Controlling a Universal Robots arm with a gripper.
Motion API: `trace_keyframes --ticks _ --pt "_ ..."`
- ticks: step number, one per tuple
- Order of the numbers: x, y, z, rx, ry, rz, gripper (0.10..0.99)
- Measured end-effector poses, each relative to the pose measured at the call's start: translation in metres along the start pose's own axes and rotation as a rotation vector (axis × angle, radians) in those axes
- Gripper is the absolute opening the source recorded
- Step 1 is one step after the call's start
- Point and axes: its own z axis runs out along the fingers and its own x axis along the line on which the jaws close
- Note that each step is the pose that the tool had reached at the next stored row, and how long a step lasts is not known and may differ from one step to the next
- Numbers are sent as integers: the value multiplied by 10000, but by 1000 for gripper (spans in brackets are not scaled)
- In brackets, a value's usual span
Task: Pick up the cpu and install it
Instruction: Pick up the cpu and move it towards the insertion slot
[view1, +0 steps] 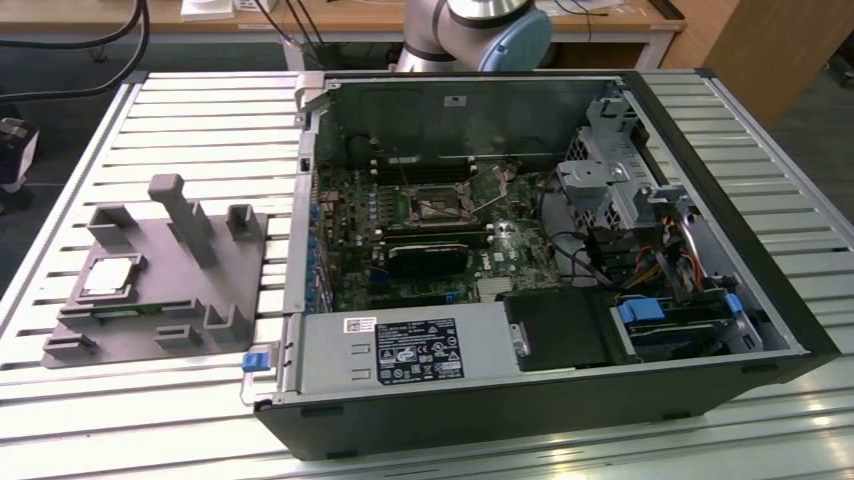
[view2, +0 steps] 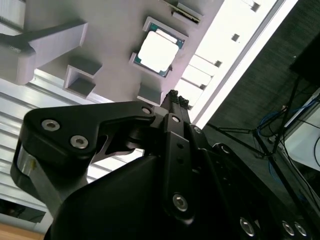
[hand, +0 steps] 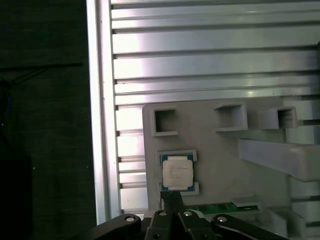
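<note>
In the exterior view, a grey tray (view1: 167, 275) sits on the slatted counter (view1: 200, 110) toward the exterior view's left. The cpu (view1: 110, 277) lies flat in a shallow pocket of that tray, metal top up, with a thin green strip (view1: 120, 310) in a slot just beside it. Blocks and one tall post (view1: 180, 215) stand up from the tray around the pocket.

Next to the tray, toward the exterior view's right, an open computer case (view1: 534, 420) lies on its side. Its green board (view1: 441, 250) faces up, and the square socket (view1: 438, 205) near the middle of the board has no chip in it. A grey power box (view1: 400, 350) fills the near corner of the case, and drive cages (view1: 601, 185) with cables line the exterior view's right side. The arm's base (view1: 481, 25) rises behind the case.

In both wrist views the black fingers (view2: 176, 112) (hand: 172, 202) are pressed together at the tips with nothing between them. They hang above the tray, and the cpu (view2: 157, 50) (hand: 177, 172) rests in its pocket just beyond the tips, apart from them.
</note>
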Motion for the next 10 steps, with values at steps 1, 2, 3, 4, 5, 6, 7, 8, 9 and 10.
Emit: trace_keyframes --ticks 1,2,3,4,5,6,7,8,9,10 --pt "0 -1 9 0 0 0 106" --pt "0 -2 17 0 0 1 106" --pt "0 -4 24 0 0 0 106" --pt "0 -5 29 1 1 0 106" --pt "1 -5 35 1 1 0 106" --pt "1 -6 42 1 1 1 106" --pt "1 -7 50 1 1 0 106" --pt "1 -7 58 0 0 0 106" --pt "1 -8 63 0 0 0 114" --pt "1 -8 68 1 1 0 165"
